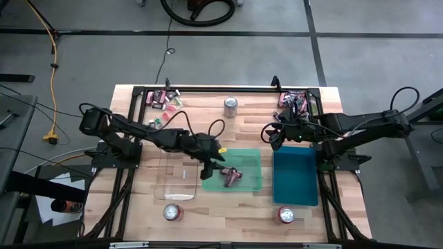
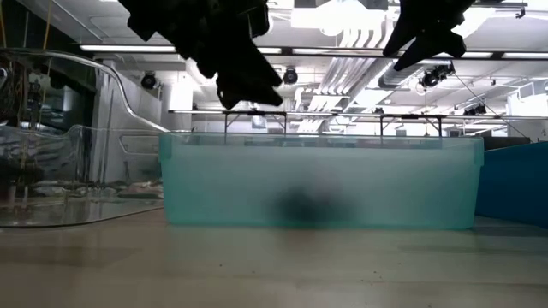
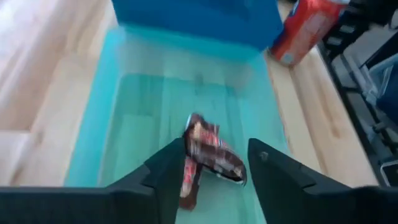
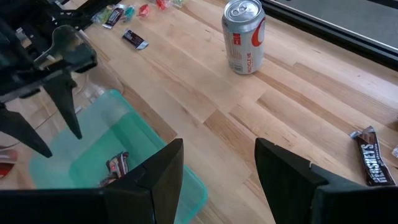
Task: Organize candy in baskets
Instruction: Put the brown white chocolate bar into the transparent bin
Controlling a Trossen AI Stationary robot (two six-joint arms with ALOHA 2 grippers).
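Left gripper (image 1: 210, 168) over the left end of the green basket (image 1: 252, 181), fingers (image 3: 168, 171) spread apart, nothing clamped; maroon-brown candy (image 3: 214, 155) seen between them in the left wrist view, apparently loose, with a second piece (image 3: 188, 183) beneath on the basket floor. Same candy (image 1: 230, 176) lying in the middle of the green basket in the high view.

Nearest edge of the table (image 1: 228, 225): two drink cans, one (image 1: 172, 212) near-left just in front of the clear basket (image 1: 173, 178), one (image 1: 286, 215) near-right just in front of the teal-blue basket (image 1: 296, 178).

Middle row, left to right: clear, green, teal-blue baskets side by side, green close beside the clear one, a narrow gap before the teal-blue one. Small pale item on the clear basket's floor; kind impossible to tell. No contents made out in the teal-blue basket.

Right gripper (image 1: 275, 135) hanging just beyond the far-left corner of the teal-blue basket, fingers (image 4: 166, 171) held apart, empty, above bare wood.

Farther back: third can (image 1: 230, 105) upright at centre. More candy scattered far-left (image 1: 163, 98), a few light green and pink pieces (image 1: 158, 122) a little nearer, and another cluster far-right (image 1: 294, 102) by the black frame (image 1: 208, 88). Dark-wrapped bar (image 4: 371, 155) on the wood in the right wrist view.
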